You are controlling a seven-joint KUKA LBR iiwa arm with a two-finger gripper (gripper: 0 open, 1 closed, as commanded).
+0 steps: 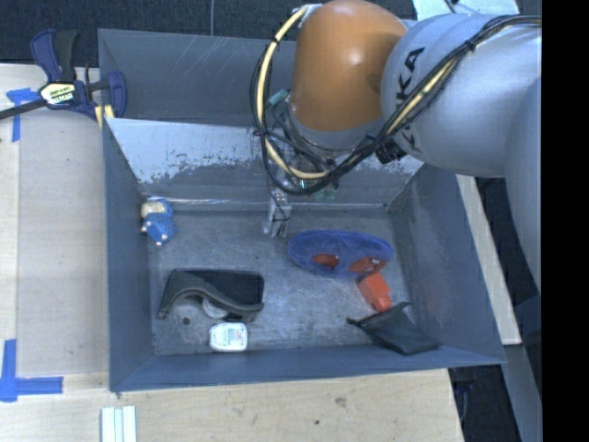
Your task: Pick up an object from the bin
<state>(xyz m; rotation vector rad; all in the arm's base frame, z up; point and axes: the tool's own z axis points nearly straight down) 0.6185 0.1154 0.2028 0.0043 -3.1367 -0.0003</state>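
**End effector low at back of bin, beside blue oval piece**

End effector [277, 217] hangs over bare floor near the back wall of the bin [129, 274]; open or closed: cannot tell. Nothing seen in its grip. Nearest thing: 1 blue oval piece [339, 250], flat, with orange-red patches on it, just to the right. Orange cylinder [375, 289] touches its front edge. Black curved piece [213, 293] lies front-left.

We see a blue toy [157, 220] by the bin's [124, 247] left wall. A white tag [228, 337] lies beside a black shoe [216, 293].
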